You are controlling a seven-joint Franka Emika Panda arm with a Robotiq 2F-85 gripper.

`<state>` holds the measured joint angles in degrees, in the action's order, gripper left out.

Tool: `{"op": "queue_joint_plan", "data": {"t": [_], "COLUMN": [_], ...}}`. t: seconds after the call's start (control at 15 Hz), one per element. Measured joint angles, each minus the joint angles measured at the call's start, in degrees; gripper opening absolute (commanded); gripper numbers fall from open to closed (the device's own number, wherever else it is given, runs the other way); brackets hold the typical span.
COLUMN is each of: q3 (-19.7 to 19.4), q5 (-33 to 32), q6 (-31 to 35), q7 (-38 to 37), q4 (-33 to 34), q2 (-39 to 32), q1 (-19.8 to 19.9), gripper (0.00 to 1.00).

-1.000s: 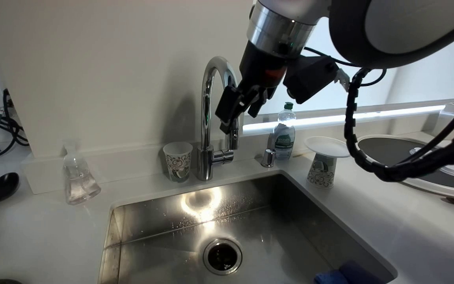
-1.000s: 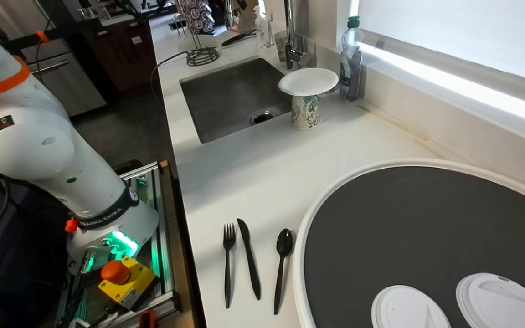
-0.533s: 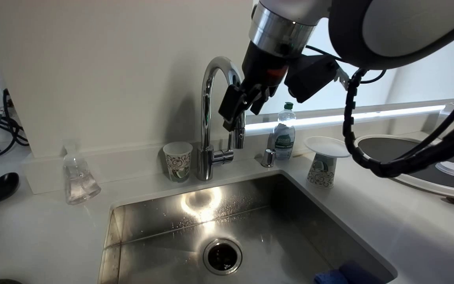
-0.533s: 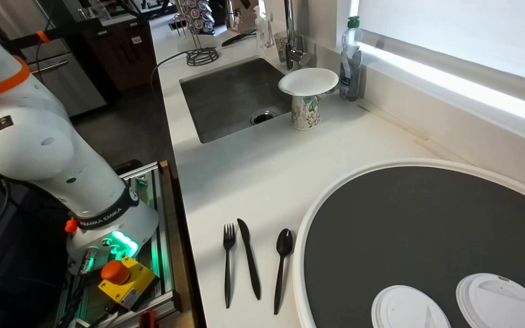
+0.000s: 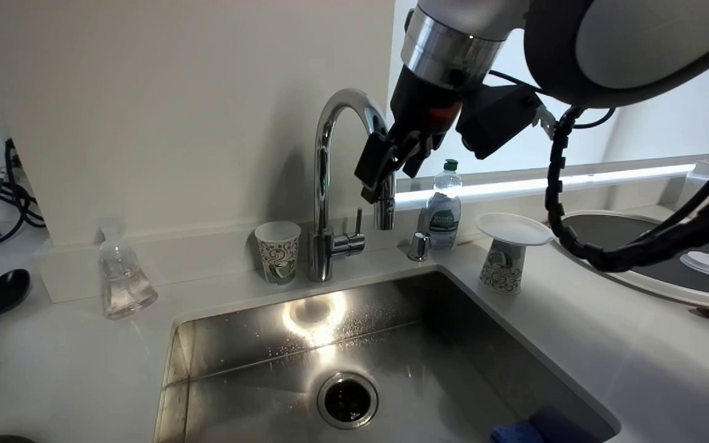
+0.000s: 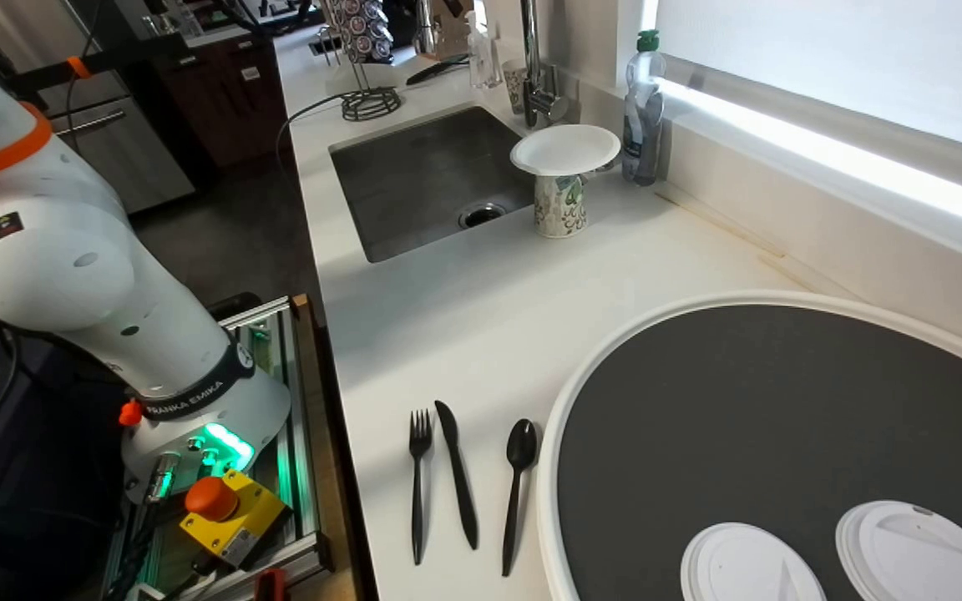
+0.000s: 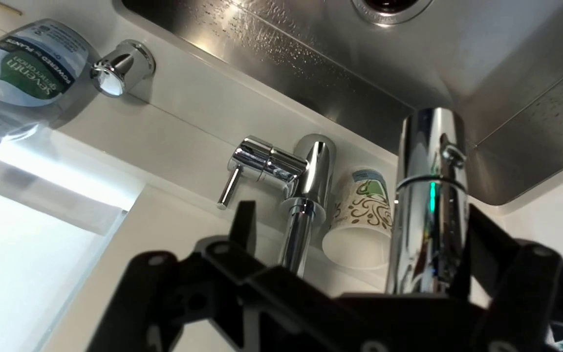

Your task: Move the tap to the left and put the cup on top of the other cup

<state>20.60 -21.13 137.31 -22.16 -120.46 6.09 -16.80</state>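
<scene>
Tap (image 5: pixel 322 184) it is, spout end (image 7: pixel 429 205) at three o'clock between jaws spread wide and clamped on nothing, its long axis twelve-to-six in the wrist view, so a nine-o'clock sweep should carry it along.

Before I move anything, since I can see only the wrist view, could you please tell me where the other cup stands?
Observer: In both exterior views, the other cup stands on the counter between the sink and the large round tray.
Operator: Thank you, that is outside my picture; would you kindly tell me what its top is like?
Observer: It is topped by a wide white disc that overhangs its sides; it looks like a plate, but I cannot tell whether it is fixed to the cup.
</scene>
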Motion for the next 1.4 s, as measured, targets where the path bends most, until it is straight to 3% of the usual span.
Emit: {"op": "queue_joint_plan", "data": {"t": [1.4], "q3": [-4.9], "q5": [-2.2], "q6": [0.3], "q7": [7.1], "q4": [-2.7], "q2": [1.8], "q1": [6.7], "gripper": [1.0]}}
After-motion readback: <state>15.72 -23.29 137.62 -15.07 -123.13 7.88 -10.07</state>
